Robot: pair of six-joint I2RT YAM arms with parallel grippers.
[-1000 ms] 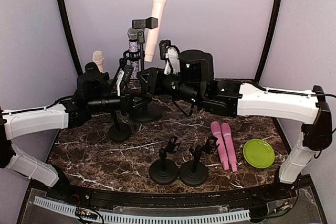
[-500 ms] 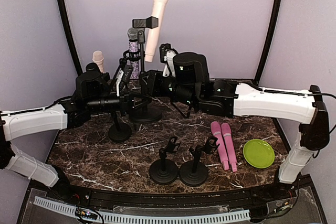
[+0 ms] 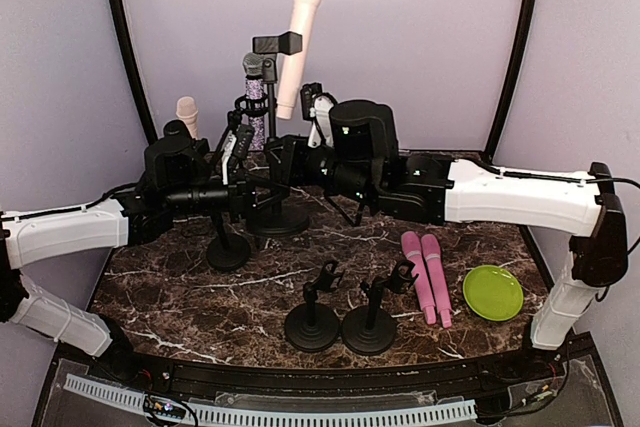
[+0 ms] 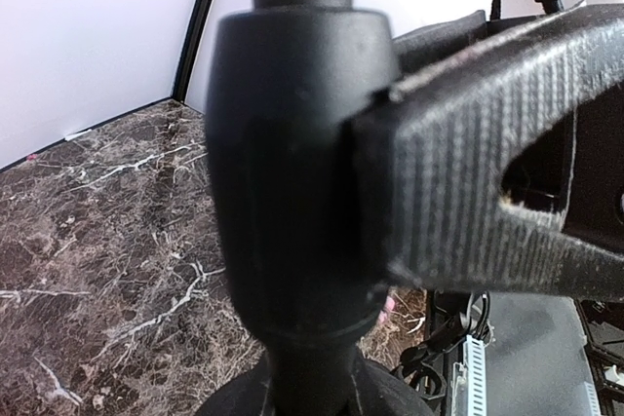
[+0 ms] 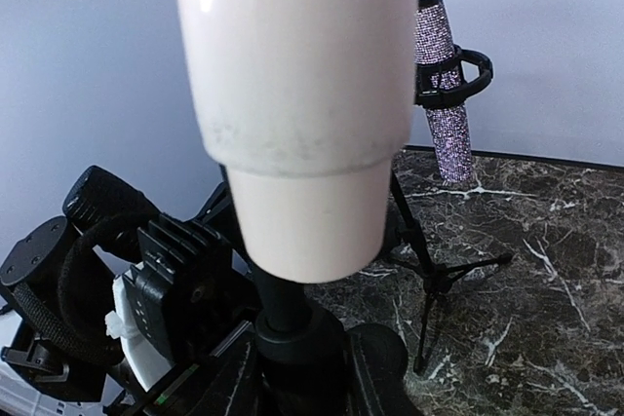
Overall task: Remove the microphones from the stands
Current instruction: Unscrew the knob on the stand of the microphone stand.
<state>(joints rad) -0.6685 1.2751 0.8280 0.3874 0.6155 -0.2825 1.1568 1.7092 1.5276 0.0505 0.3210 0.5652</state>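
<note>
Microphone (image 3: 300,37) in pale cream-pink sits in the clip (image 3: 276,44) of the tall black stand (image 3: 278,219) at upper centre of the overhead frame, against the back wall. Its long axis runs close to upright, leaning a little right. The rounded head points toward the top edge, the tail down and slightly left. The body is smooth and glossy, one colour from head to tail. From the right wrist, the broad barrel steps down to a narrower tail, with a dull, scuffed band at the step.

The left gripper (image 3: 260,190) reaches in from the left of the frame and is clamped on the stand's post, one ribbed finger (image 4: 468,192) pressed against a thick black collar there. The right gripper (image 3: 314,107) comes in from the right, its tips beside the microphone's tail; its fingers are slightly parted, though whether they are closing cannot be told.

A glittery microphone (image 3: 256,97) stands just left of the post. At lower right on the marble table (image 3: 180,287), two pink microphones (image 3: 425,272) lie beside a green plate (image 3: 493,292).
</note>
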